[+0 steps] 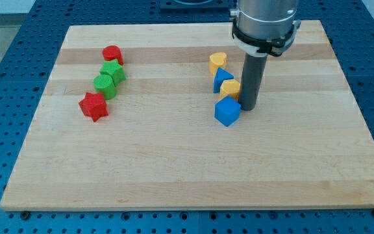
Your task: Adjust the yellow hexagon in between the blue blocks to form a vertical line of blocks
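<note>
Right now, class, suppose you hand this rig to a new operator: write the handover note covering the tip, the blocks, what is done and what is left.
My tip is down on the board, at the right side of the yellow hexagon.
The hexagon sits between the blue triangular block above and the blue cube below, slightly right of their line.
A yellow heart tops the column.
Done: hexagon is in the gap.
Left: nudge it a little leftward to straighten the column.
Red and green blocks at the view's left are untouched.
</note>
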